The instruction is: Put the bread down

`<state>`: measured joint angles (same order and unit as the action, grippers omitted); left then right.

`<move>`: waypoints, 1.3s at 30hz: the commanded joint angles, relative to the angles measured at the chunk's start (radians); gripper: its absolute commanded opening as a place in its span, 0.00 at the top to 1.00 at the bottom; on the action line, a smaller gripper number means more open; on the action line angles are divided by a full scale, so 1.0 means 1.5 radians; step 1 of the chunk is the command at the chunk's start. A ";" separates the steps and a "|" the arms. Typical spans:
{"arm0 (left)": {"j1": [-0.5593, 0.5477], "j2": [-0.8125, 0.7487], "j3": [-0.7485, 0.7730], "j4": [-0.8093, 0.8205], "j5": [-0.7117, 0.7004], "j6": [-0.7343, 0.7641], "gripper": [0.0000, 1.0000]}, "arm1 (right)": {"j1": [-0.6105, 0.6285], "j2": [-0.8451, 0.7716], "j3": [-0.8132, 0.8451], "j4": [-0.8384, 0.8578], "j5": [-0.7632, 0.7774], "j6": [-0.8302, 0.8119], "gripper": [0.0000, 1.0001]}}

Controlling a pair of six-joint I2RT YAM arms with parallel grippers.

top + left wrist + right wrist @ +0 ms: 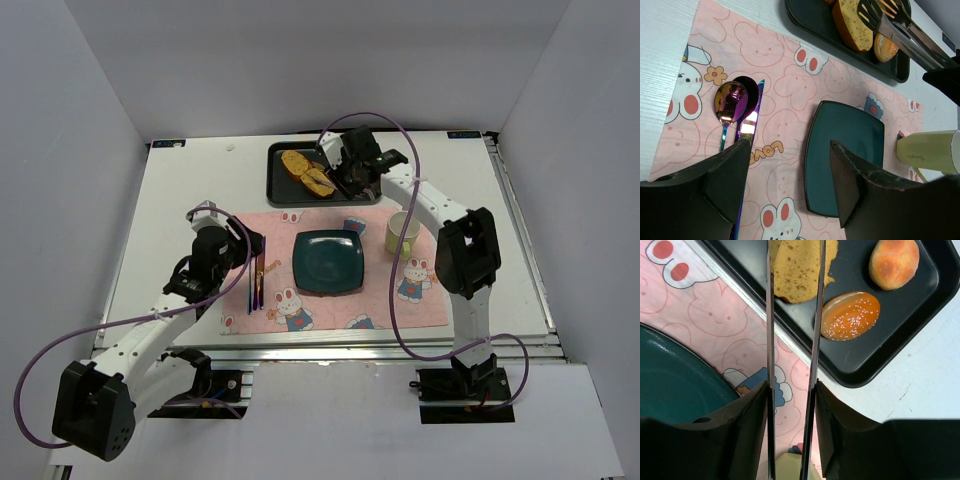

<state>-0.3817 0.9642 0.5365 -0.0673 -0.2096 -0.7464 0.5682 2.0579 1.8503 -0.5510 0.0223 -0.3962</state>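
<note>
Steel tongs (769,340), clenched in right gripper (790,405), straddled the bread slice (800,270) lying in the black tray (875,360). Left gripper (790,165) spread, empty. Risk: uneven squeeze could tear the soft slice or drop it short of the plate (328,262).

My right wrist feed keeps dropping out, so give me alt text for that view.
The right gripper clamps metal tongs whose two arms run up across a bread slice on the black tray, tips out of frame. A sesame bun and a round roll share the tray; the teal plate sits lower left.
</note>
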 commanded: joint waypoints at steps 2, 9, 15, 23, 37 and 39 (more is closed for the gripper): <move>0.002 -0.006 -0.007 0.016 0.000 -0.001 0.26 | 0.012 -0.004 -0.009 0.022 0.033 0.007 0.54; 0.002 -0.015 -0.009 0.011 -0.003 -0.003 0.26 | 0.018 -0.008 -0.011 0.020 0.024 0.022 0.54; 0.002 -0.014 -0.008 0.012 -0.001 -0.003 0.26 | 0.025 -0.010 -0.027 0.017 0.014 0.043 0.54; 0.002 -0.017 -0.007 0.007 -0.003 -0.001 0.26 | 0.038 0.007 -0.052 0.038 0.092 0.055 0.54; 0.002 -0.019 -0.012 0.014 -0.001 -0.003 0.26 | 0.064 -0.005 -0.062 0.042 0.141 0.013 0.68; 0.002 -0.025 -0.014 0.013 -0.003 -0.003 0.26 | 0.065 0.003 -0.054 0.026 0.133 0.012 0.75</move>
<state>-0.3817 0.9581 0.5297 -0.0669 -0.2096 -0.7467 0.6579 2.0769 1.7588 -0.5217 0.2108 -0.3649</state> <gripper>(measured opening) 0.736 0.289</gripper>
